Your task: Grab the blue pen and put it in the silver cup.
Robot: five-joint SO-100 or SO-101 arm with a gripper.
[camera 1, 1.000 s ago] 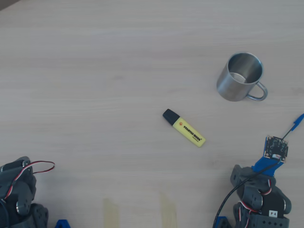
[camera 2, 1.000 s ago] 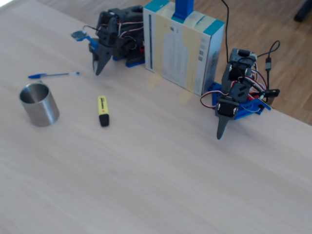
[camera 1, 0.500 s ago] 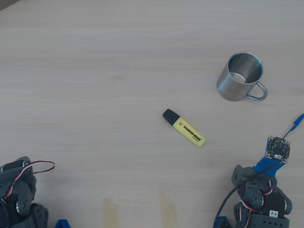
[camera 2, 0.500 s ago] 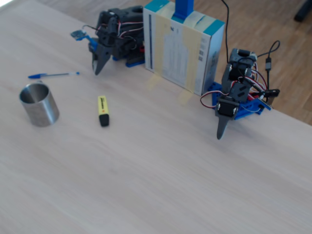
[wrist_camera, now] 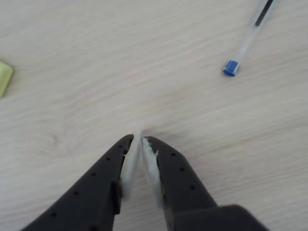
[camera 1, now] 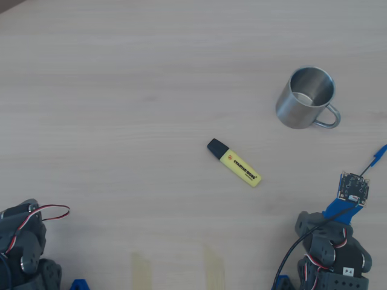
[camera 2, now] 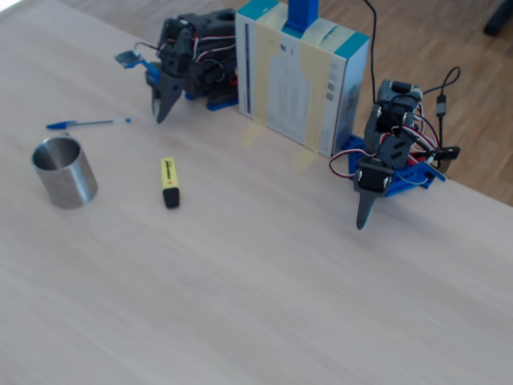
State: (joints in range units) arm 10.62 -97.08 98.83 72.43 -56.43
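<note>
The blue pen (camera 2: pixel 88 123) lies flat on the wooden table behind the silver cup (camera 2: pixel 64 171). In the overhead view only the pen's blue cap end (camera 1: pixel 378 155) shows at the right edge, below the upright, empty silver cup (camera 1: pixel 305 96). In the wrist view the pen (wrist_camera: pixel 246 42) lies at the upper right and runs off the top edge. My gripper (wrist_camera: pixel 141 140) is shut with nothing between its fingers, pointing down at bare table to the left of the pen. In the fixed view my gripper (camera 2: pixel 163 115) hangs to the right of the pen, apart from it.
A yellow highlighter (camera 1: pixel 234 163) with a black cap lies mid-table, its corner (wrist_camera: pixel 4 79) at the wrist view's left edge. A second arm (camera 2: pixel 377 172) stands idle at the right of the fixed view. A white and teal box (camera 2: pixel 300 76) stands between the arms.
</note>
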